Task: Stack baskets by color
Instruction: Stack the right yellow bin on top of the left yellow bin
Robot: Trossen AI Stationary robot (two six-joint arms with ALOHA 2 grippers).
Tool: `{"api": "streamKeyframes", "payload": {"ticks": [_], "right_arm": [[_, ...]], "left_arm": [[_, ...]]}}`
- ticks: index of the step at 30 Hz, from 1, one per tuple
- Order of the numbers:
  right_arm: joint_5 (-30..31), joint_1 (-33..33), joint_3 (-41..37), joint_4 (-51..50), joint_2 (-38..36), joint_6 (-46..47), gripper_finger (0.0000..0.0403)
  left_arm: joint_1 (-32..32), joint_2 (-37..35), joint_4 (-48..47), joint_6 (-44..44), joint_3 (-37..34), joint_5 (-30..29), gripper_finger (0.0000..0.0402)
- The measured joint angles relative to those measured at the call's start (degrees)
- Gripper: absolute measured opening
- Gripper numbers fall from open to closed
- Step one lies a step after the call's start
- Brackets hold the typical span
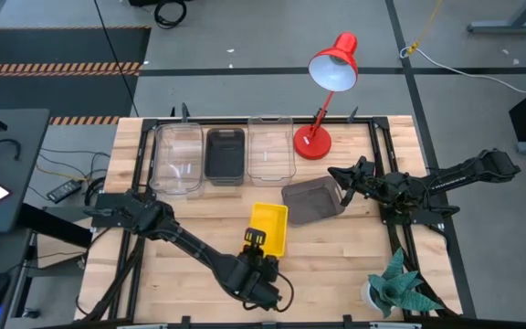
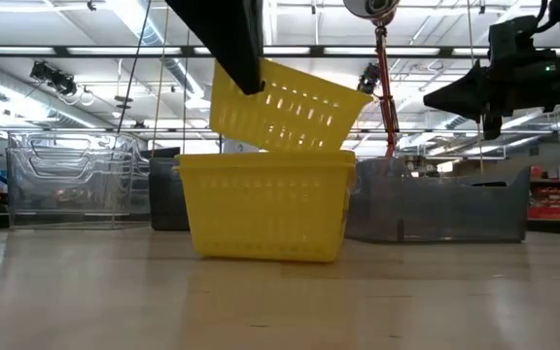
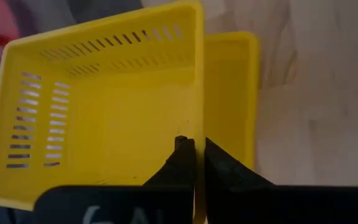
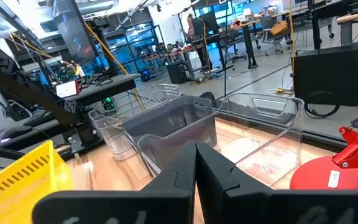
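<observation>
Two yellow baskets show in the low view. One stands on the table; the other hangs tilted right above it, with my left gripper shut on it. From above the two overlap as one yellow shape at the table's middle, with my left gripper at its near end. Two clear baskets and a dark grey one stand along the far edge. Another dark grey basket rests right of centre. My right gripper hovers shut beside it, touching nothing. My left gripper pinches one side wall of the upper yellow basket at its rim, one finger inside the basket and one outside. The fingers slant down from the near side. The basket hangs tilted, its low edge at the lower basket's rim; whether they touch I cannot tell.
A red desk lamp stands at the far right, close to the right-hand clear basket and the loose dark grey one. A potted plant sits at the near right corner. Bare wood lies near left and in front of the yellow baskets.
</observation>
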Motion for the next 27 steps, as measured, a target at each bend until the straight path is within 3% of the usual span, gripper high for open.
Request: {"api": "streamKeyframes", "payload": {"ticks": [8,20,24,27], "right_arm": [[0.0,0.0,0.0,0.0,0.0,0.0,0.0013],[0.0,0.0,0.0,0.0,0.0,0.0,0.0013],[0.0,0.0,0.0,0.0,0.0,0.0,0.0013],[0.0,0.0,0.0,0.0,0.0,0.0,0.0013]], "left_arm": [[0.5,0.0,0.8,3.0,0.0,7.7,0.0021],[1.5,-0.2,2.1,1.7,1.1,8.9,0.0218],[1.9,-1.8,-2.0,1.8,1.3,8.2,0.0238],[2.7,-2.1,-5.2,4.8,1.2,13.4,0.0229]]}}
